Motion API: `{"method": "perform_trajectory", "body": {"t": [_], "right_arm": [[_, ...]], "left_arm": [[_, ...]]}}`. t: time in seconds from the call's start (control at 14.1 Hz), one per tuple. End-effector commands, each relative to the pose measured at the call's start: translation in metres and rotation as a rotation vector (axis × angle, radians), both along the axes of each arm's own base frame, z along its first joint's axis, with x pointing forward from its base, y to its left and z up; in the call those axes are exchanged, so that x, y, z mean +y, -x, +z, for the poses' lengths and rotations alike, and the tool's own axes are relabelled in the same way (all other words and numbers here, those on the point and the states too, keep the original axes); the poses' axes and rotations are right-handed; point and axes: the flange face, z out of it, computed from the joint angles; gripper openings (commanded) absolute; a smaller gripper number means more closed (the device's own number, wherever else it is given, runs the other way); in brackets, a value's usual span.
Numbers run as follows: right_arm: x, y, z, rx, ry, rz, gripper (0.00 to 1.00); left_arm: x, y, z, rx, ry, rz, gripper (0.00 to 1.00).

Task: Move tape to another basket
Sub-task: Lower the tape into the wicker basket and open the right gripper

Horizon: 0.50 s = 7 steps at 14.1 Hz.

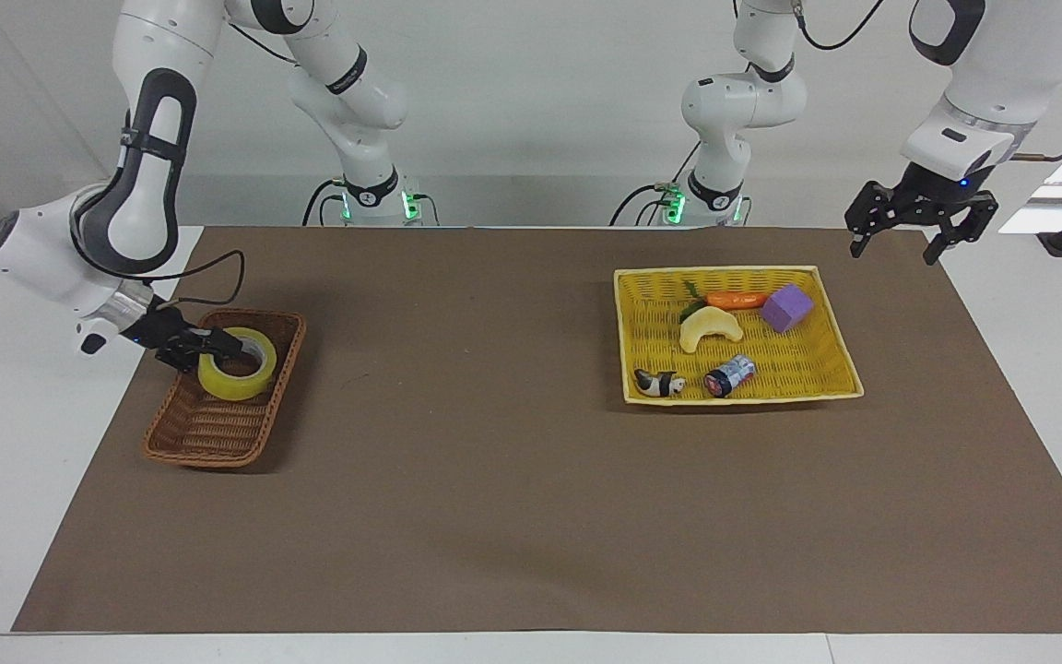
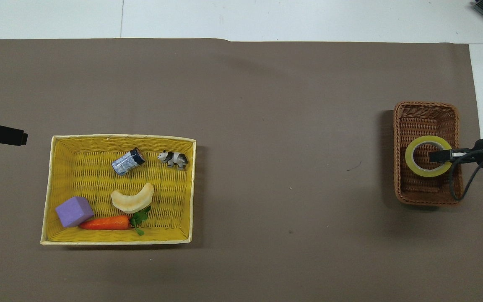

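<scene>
The tape point(image 1: 236, 373) sits low inside the basket point(image 1: 218, 426), with the right gripper point(image 1: 208, 348) clamped on its wall, 1 finger in the core. Release and withdrawal look like all that remains. Whether the roll rests on the weave is hidden. The left gripper point(image 1: 895, 242) waits, spread open, near the yellow tray point(image 1: 835, 392).

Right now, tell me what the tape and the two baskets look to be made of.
The tape: glossy, translucent yellow plastic film, seemingly wound on a pale core, likely card. The brown basket: natural wicker, judging by its matte, ribbed woven strands. The yellow tray: flat woven strips, bright and even in colour, so dyed straw or plastic; the look leaves it open.
</scene>
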Motion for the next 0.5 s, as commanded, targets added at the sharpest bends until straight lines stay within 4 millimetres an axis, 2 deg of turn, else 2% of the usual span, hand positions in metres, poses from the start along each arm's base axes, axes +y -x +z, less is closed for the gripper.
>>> {"method": "perform_trajectory", "body": {"t": [0.0,0.07,0.21,0.43], "right_arm": [[-0.005,-0.004,-0.002,-0.031,0.017,0.03,0.9],[-0.005,-0.005,-0.001,-0.034,0.013,0.027,1.0],[-0.008,-0.011,0.009,-0.051,0.011,0.022,1.0],[0.002,-0.027,0.052,-0.108,0.041,0.016,1.0]], "left_arm": [[0.004,-0.011,-0.003,-0.012,-0.013,0.055,1.0],[0.005,-0.011,-0.003,-0.012,-0.012,0.055,1.0],[0.009,-0.01,-0.004,-0.001,-0.013,0.062,1.0],[0.01,-0.007,-0.005,0.027,-0.015,0.066,1.0]]}}
